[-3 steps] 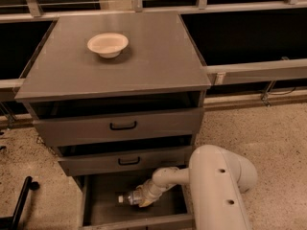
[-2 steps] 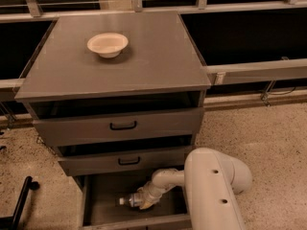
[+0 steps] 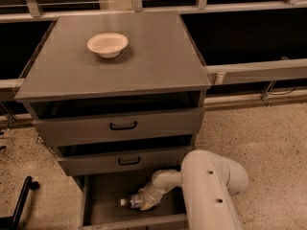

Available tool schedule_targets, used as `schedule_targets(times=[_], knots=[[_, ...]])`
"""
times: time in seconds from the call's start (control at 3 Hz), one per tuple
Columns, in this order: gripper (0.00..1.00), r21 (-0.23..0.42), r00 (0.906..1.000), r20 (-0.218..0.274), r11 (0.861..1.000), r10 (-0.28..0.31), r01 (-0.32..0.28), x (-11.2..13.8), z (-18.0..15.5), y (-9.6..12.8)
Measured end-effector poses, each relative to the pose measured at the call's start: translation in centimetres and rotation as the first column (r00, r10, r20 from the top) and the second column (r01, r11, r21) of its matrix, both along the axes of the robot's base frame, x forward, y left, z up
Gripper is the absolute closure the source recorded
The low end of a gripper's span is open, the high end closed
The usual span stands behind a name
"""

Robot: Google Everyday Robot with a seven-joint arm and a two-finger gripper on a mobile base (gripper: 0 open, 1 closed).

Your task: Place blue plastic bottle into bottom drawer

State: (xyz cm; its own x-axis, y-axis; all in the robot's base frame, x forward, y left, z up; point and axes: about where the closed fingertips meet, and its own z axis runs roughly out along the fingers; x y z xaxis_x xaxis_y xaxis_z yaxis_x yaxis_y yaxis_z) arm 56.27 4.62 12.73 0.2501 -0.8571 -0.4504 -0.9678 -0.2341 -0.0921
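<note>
The jaws are down inside the open bottom drawer [image 3: 102, 199], low in the camera view and right of the drawer's middle, at the end of the cream-coloured arm [image 3: 166, 180], which bends in from the robot's bulky body on the right. They are pinching the blue plastic bottle [image 3: 128, 201], which lies on its side with its white cap sticking out to the left of the jaws and most of its body hidden between them; the bottle is at or just above the drawer floor, and which of the two cannot be told. Bare drawer floor spreads to the left of the jaws, and the drawer's front wall runs just below them. Directly above the jaws is the middle drawer [image 3: 91, 164], partly pulled out, and higher still the top drawer [image 3: 158, 122], each with a black handle. Far above and to the left of the jaws, a shallow cream bowl [image 3: 108, 44] stands upright on the cabinet's grey surface [image 3: 153, 63]. A speckled floor [image 3: 268, 138] lies to the right.
</note>
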Motion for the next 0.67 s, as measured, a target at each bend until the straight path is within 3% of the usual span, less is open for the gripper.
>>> schedule_targets(times=[0.33, 0.67], knots=[[1.0, -0.006, 0.9999, -0.013, 1.0, -0.005, 0.005, -0.15, -0.75, -0.07], [0.73, -0.006, 0.9999, -0.013, 1.0, -0.005, 0.005, -0.15, -0.75, -0.07]])
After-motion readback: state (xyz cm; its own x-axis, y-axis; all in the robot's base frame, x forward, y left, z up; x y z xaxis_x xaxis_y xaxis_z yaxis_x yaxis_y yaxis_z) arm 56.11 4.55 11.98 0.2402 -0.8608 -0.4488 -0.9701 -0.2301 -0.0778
